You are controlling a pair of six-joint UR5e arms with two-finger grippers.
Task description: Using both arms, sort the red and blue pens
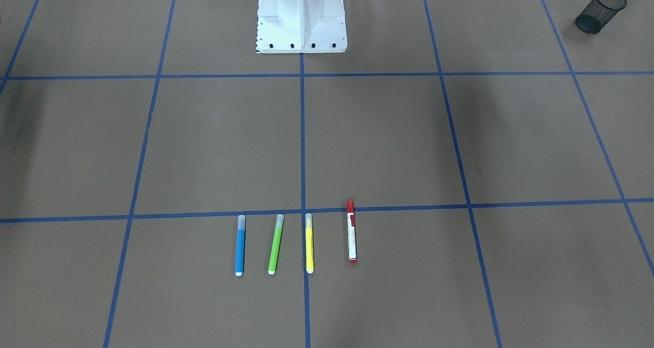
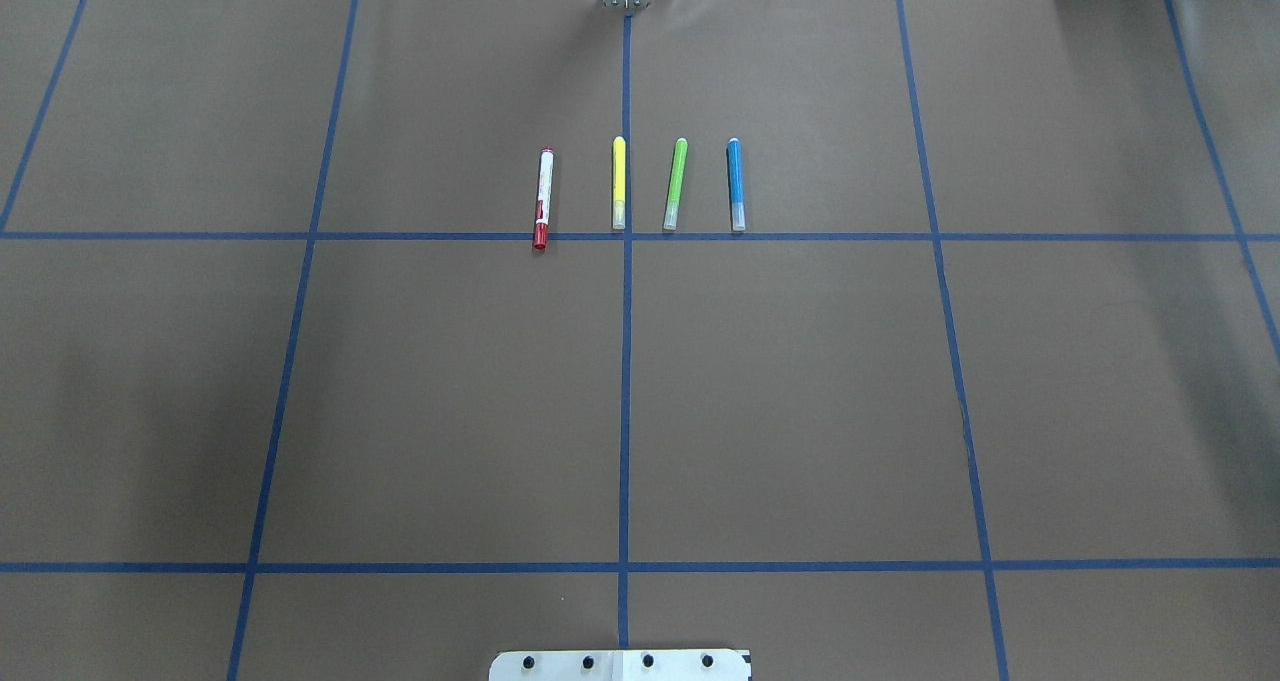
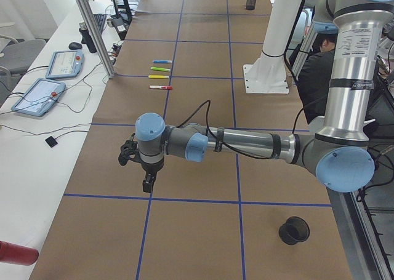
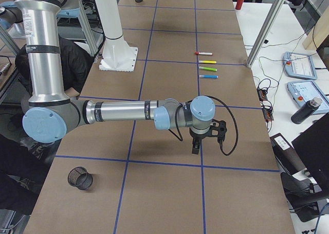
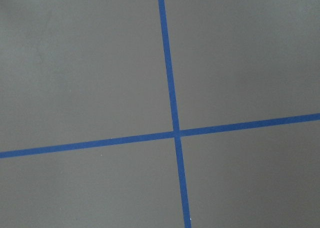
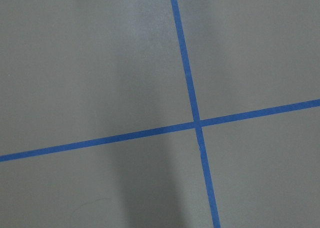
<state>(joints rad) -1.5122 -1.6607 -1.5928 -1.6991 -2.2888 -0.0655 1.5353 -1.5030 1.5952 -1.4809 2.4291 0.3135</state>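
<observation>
Across the brown paper-covered tabletop runs a grid of blue tape, with a white pedestal at the robot's edge and a black mesh cup standing near a corner. A side bench carries tablets and cables.

Four markers lie parallel in a row on the far side, long axes running away from the robot. From the robot's left they are the red pen, a yellow marker, a green marker and the blue pen. The red cap points toward the robot and crosses a tape line. The blue pen's pale cap also points toward the robot.

The left arm and right arm each stretch level over the tabletop, well apart from the pens. The left gripper and right gripper point straight down. I cannot tell how far apart either one's fingers stand, and neither holds anything visible.
</observation>
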